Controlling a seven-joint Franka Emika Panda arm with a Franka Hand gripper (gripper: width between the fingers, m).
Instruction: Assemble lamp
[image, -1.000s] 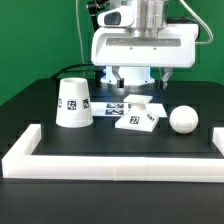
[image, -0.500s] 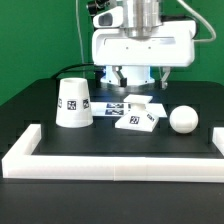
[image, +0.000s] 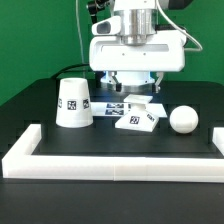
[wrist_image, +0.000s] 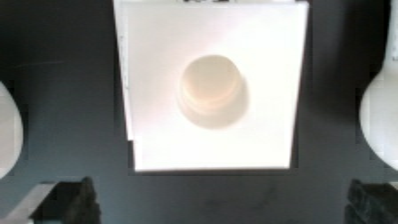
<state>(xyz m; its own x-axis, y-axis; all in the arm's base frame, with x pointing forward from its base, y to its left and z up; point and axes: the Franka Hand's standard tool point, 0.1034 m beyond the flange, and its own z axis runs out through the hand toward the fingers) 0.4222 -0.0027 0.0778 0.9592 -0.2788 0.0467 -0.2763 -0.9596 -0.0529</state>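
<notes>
I see the base (image: 138, 117) lying near the middle of the black table (image: 35, 115), with its socket hole facing up. In the wrist view its longer side runs across the line between the two fingers (wrist_image: 61, 200). The shade (image: 73, 103) stands wide end down at the exterior view's left, and the bulb (image: 183, 119) is at its right. The gripper (wrist_image: 217, 202) hangs above the base, spread wide and holding nothing.
</notes>
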